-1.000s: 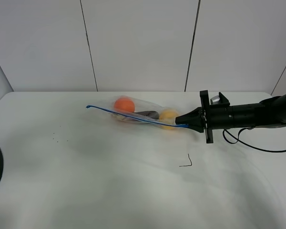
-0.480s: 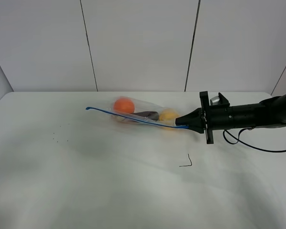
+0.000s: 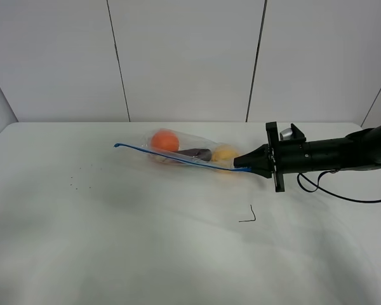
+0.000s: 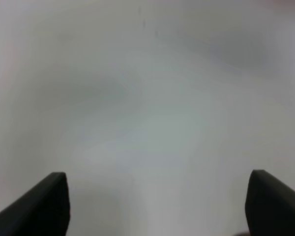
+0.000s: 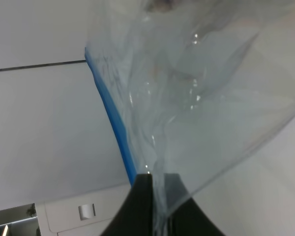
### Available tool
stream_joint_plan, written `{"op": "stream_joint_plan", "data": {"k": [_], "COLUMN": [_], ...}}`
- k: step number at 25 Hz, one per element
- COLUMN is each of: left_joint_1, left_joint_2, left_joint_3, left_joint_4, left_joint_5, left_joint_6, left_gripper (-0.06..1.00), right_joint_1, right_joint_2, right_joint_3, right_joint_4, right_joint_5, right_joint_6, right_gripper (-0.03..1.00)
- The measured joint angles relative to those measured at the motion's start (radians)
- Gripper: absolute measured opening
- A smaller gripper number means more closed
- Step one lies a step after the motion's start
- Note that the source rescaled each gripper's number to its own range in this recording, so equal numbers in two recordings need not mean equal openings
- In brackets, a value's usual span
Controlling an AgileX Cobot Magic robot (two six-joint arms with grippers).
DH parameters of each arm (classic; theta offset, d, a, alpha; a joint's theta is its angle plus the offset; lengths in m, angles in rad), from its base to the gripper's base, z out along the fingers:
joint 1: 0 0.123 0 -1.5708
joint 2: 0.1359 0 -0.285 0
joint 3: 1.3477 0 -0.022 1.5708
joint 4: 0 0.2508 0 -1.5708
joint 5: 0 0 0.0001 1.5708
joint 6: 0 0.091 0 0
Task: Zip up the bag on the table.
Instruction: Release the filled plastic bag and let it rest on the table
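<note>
One bag [image 3: 190, 152] (three toys inside) | right hand [image 3: 242, 166] pinching its blue zipper strip [image 3: 171, 155] | left hand [image 4: 157, 206] spread

Robot lab test cell, bare white table [image 3: 146, 254], plain white panelled walls [image 3: 184, 57]

High front view and close right wrist share the bag [image 3: 184, 152].

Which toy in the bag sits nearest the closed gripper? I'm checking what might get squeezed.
The yellow toy: it lies at the end of the bag beside the right gripper, while the dark purple toy and orange toy lie farther away.
</note>
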Motion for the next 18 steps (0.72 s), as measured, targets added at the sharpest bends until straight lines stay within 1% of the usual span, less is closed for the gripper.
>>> {"op": "stream_joint_plan", "data": {"k": [2,3,4,5,7,8,9,10,11,13,15,18], "left_joint_1": [0.000,0.000,0.000,0.000,0.000,0.000,0.000,0.000,0.000,0.000,0.000,0.000], "left_joint_2": [-0.061,-0.082,-0.091,-0.091,-0.091,-0.091,-0.091,-0.091,-0.091,-0.091,-0.091,-0.091], "left_joint_3": [0.000,0.000,0.000,0.000,0.000,0.000,0.000,0.000,0.000,0.000,0.000,0.000], "left_joint_4": [0.000,0.000,0.000,0.000,0.000,-0.001,-0.001,-0.001,-0.001,-0.001,-0.001,-0.001], "left_joint_5": [0.000,0.000,0.001,0.002,0.001,0.001,0.001,0.001,0.001,0.001,0.001,0.001], "left_joint_6": [0.000,0.000,0.000,0.000,0.000,0.000,0.000,0.000,0.000,0.000,0.000,0.000], "left_gripper": [0.95,0.95,0.95,0.95,0.95,0.95,0.95,0.95,0.95,0.95,0.95,0.95], "right_joint_1": [0.000,0.000,0.000,0.000,0.000,0.000,0.000,0.000,0.000,0.000,0.000,0.000], "right_joint_2": [0.000,0.000,0.000,0.000,0.000,0.000,0.000,0.000,0.000,0.000,0.000,0.000], "right_joint_3": [0.000,0.000,0.000,0.000,0.000,0.000,0.000,0.000,0.000,-0.022,-0.072,-0.191], "right_joint_4": [-0.001,-0.002,-0.005,-0.008,-0.021,-0.027,-0.037,-0.049,-0.066,-0.128,-0.217,-0.400], "right_joint_5": [0.000,0.000,0.001,0.001,0.001,0.001,0.001,0.001,0.001,0.001,0.002,0.004], "right_joint_6": [0.000,0.000,0.003,0.007,0.028,0.034,0.041,0.048,0.053,0.074,0.128,0.246], "right_gripper": [0.02,0.05,0.12,0.22,0.52,0.69,0.82,0.88,0.93,0.97,0.99,1.00]}}
